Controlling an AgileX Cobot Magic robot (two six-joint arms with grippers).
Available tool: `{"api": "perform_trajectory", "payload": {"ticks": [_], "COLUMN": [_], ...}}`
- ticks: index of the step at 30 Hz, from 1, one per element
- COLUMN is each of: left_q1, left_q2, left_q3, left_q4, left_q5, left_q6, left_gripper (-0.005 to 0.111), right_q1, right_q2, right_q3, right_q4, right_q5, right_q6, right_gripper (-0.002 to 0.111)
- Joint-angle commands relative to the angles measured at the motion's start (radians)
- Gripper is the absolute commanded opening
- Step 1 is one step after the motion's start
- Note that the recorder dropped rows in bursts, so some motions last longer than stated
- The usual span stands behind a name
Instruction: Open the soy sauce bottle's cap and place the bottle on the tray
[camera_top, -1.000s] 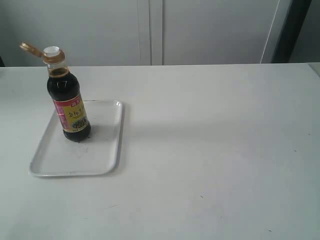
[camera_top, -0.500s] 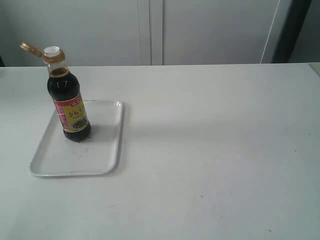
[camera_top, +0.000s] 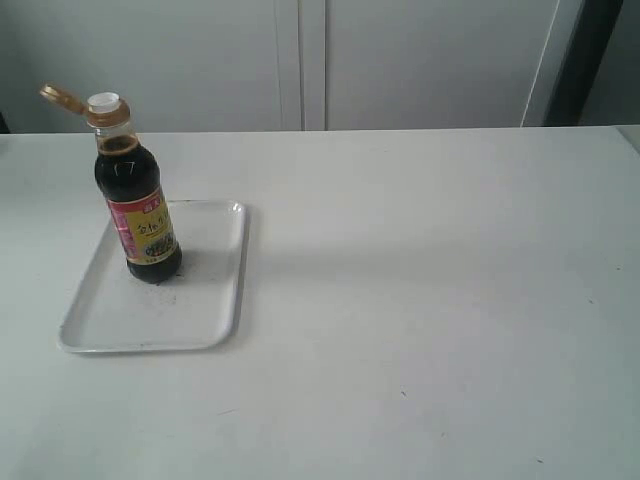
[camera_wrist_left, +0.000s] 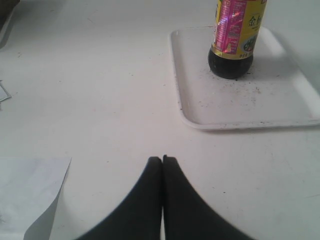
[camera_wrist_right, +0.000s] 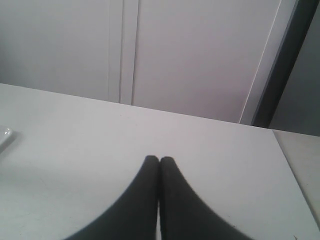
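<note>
Bottle (camera_top: 138, 205) stands upright on tray (camera_top: 195, 300), cap (camera_top: 108, 116) flipped open. Tray sits on table (camera_top: 430, 280). Left claw (camera_wrist_left: 162, 160) pressed together, empty, over table near tray. Right claw (camera_wrist_right: 159, 160) together too, empty.

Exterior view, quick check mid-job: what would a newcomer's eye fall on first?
The soy sauce bottle stands upright on the white tray, at the left of the table, dark against all the pale surfaces. Its orange-brown cap is flipped open to the left, baring the white spout. In the wrist views, the left end effector and right end effector are shut, holding nothing, clear of the bottle.
</note>
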Motion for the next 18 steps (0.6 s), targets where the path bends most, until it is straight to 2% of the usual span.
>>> {"api": "perform_trajectory", "payload": {"ticks": [1, 7, 18], "left_q1": [0.006, 0.006, 0.006], "left_q2": [-0.005, -0.005, -0.005], "left_q3": [0.005, 0.005, 0.005], "left_q4": [-0.008, -0.008, -0.008], "left_q5": [0.002, 0.002, 0.002], "left_q6": [0.003, 0.003, 0.003], "left_gripper": [0.0, 0.0, 0.0], "right_q1": [0.002, 0.002, 0.002], "right_q2": [-0.034, -0.132, -0.282], "right_q3": [0.033, 0.108, 0.193], "right_q4": [-0.016, -0.251, -0.321], "right_q5": [-0.009, -0.004, 0.062], "right_q6": [0.004, 0.326, 0.389], "right_gripper": [0.0, 0.0, 0.0]}}
